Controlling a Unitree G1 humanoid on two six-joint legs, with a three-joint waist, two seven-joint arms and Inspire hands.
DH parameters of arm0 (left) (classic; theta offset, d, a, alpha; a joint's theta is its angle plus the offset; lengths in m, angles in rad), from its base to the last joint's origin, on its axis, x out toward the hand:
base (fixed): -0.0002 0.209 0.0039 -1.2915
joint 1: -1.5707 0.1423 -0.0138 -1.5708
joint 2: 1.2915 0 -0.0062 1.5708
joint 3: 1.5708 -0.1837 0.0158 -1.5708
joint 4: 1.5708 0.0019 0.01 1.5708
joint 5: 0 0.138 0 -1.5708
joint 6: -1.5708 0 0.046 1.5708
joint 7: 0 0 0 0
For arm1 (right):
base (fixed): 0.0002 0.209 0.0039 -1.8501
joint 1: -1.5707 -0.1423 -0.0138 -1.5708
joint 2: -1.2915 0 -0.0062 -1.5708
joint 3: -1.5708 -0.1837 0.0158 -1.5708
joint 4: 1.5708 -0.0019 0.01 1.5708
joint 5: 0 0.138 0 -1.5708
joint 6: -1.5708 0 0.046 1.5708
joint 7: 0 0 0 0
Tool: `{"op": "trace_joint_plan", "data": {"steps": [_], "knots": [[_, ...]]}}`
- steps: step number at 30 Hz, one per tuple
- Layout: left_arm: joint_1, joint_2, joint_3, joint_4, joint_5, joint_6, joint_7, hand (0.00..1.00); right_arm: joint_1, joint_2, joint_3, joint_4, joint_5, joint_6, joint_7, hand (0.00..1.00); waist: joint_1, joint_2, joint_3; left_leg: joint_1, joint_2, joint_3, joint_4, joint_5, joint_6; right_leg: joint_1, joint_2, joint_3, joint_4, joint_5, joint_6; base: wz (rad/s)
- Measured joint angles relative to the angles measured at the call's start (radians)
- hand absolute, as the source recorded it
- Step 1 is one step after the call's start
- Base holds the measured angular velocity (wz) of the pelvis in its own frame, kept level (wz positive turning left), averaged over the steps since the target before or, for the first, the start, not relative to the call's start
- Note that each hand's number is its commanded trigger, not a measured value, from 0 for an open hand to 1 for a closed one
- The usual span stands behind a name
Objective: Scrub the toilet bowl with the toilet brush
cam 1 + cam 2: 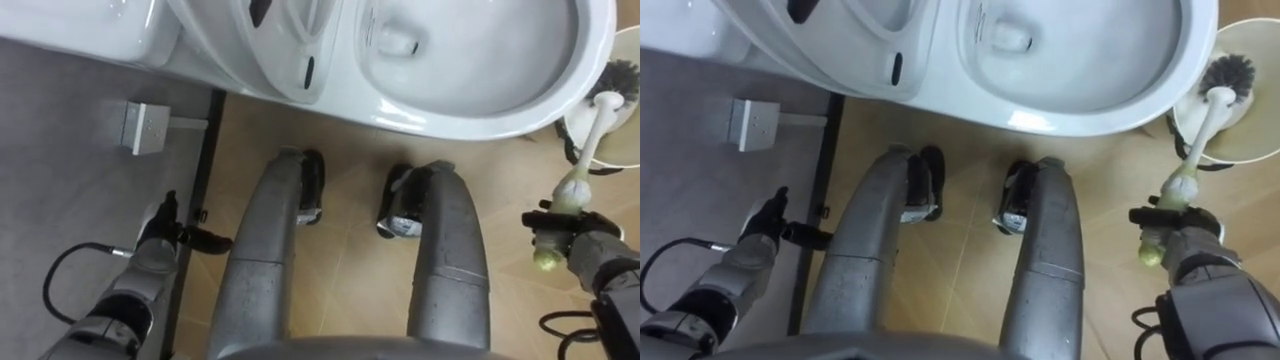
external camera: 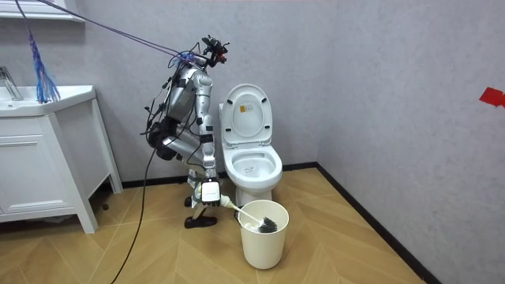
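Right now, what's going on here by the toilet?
The robot stands facing the open toilet. Its right robot hand grips the toilet brush by the handle, with the bristle head down in the white bucket beside the bowl. Its left robot hand hangs near the wall. The brush is not yet in the bowl.

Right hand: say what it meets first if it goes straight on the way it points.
Probably the rim of the round cream plastic bin, where the white toilet brush gripped by the right hand rests; depth is unclear.
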Motion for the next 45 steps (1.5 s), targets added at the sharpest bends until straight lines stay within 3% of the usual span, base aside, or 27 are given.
{"op": "trace_joint_plan", "data": {"steps": [7,10,16,20,24,28,32,36,39,43,45], "knots": [[0.050,-0.001,0.012,0.000,-0.005,-0.005,0.001,0.00,0.035,0.009,-0.002,-0.021,0.004,0.015,0.026,1.00,0.001,-0.002,-0.0019,0.128,0.027,-0.005,-0.103,0.012,0.002,0.141,0.043,-0.013,-0.146,0.047,0.013,-0.15],[0.060,0.000,0.012,0.007,-0.014,-0.009,0.006,0.00,0.055,0.011,-0.002,-0.020,0.005,0.027,0.028,1.00,0.000,-0.005,-0.0030,0.205,0.026,-0.005,-0.182,0.036,0.005,0.222,0.055,-0.014,-0.235,0.076,0.025,-0.04],[0.090,0.000,0.023,0.042,-0.039,-0.024,0.006,0.00,0.077,0.056,-0.043,-0.007,0.075,0.035,0.035,1.00,0.000,-0.019,-0.0146,0.390,0.022,0.001,-0.354,0.077,0.010,0.410,0.070,-0.017,-0.421,0.127,0.043,-0.01],[0.115,0.000,0.037,0.041,-0.039,-0.030,0.009,0.00,0.095,0.065,-0.096,-0.007,0.113,0.035,0.023,1.00,-0.002,-0.028,-0.0161,0.492,0.009,0.001,-0.434,0.093,0.013,0.509,0.067,-0.016,-0.495,0.141,0.053,0.05],[0.132,-0.003,0.066,0.039,-0.039,-0.047,0.016,0.00,0.111,0.078,-0.205,-0.047,0.152,0.034,-0.044,1.00,-0.007,-0.034,-0.0224,0.568,0.010,-0.005,-0.487,0.100,0.015,0.601,0.068,-0.040,-0.572,0.156,0.056,0.03],[0.147,-0.016,0.071,0.036,-0.043,-0.073,0.050,0.00,0.125,0.094,-0.221,-0.126,0.141,0.011,-0.163,1.00,-0.018,-0.044,-0.0268,0.648,0.004,-0.007,-0.556,0.117,0.021,0.685,0.067,-0.042,-0.643,0.175,0.069,0.06],[0.176,-0.027,0.081,0.039,-0.076,-0.101,0.078,0.00,0.155,0.137,-0.265,-0.252,-0.002,-0.003,-0.300,1.00,-0.029,-0.058,-0.0281,0.732,0.002,-0.002,-0.613,0.125,0.024,0.763,0.065,-0.041,-0.697,0.186,0.075,-0.02],[0.194,-0.035,0.082,0.038,-0.073,-0.110,0.095,0.00,0.196,0.148,-0.265,-0.353,-0.175,-0.026,-0.400,1.00,-0.028,-0.061,-0.0290,0.758,-0.005,-0.002,-0.633,0.125,0.025,0.790,0.066,-0.040,-0.712,0.189,0.078,0.00],[0.212,-0.042,0.103,0.033,-0.071,-0.110,0.104,0.00,0.224,0.160,-0.227,-0.432,-0.321,-0.043,-0.459,1.00,-0.015,-0.062,-0.0294,0.775,0.003,0.002,-0.638,0.125,0.025,0.804,0.067,-0.040,-0.713,0.192,0.078,-0.03],[0.259,-0.053,0.149,-0.074,-0.016,-0.127,0.133,0.00,0.268,0.175,-0.191,-0.540,-0.495,-0.073,-0.478,1.00,0.002,-0.060,-0.0292,0.800,0.004,-0.004,-0.646,0.126,0.023,0.832,0.069,-0.045,-0.719,0.192,0.078,0.06],[0.286,-0.055,0.164,-0.134,0.016,-0.146,0.150,0.00,0.277,0.177,-0.174,-0.560,-0.545,-0.091,-0.491,1.00,0.003,-0.053,-0.0280,0.813,0.002,-0.021,-0.648,0.127,0.022,0.861,0.068,-0.069,-0.736,0.192,0.077,0.25]]}}
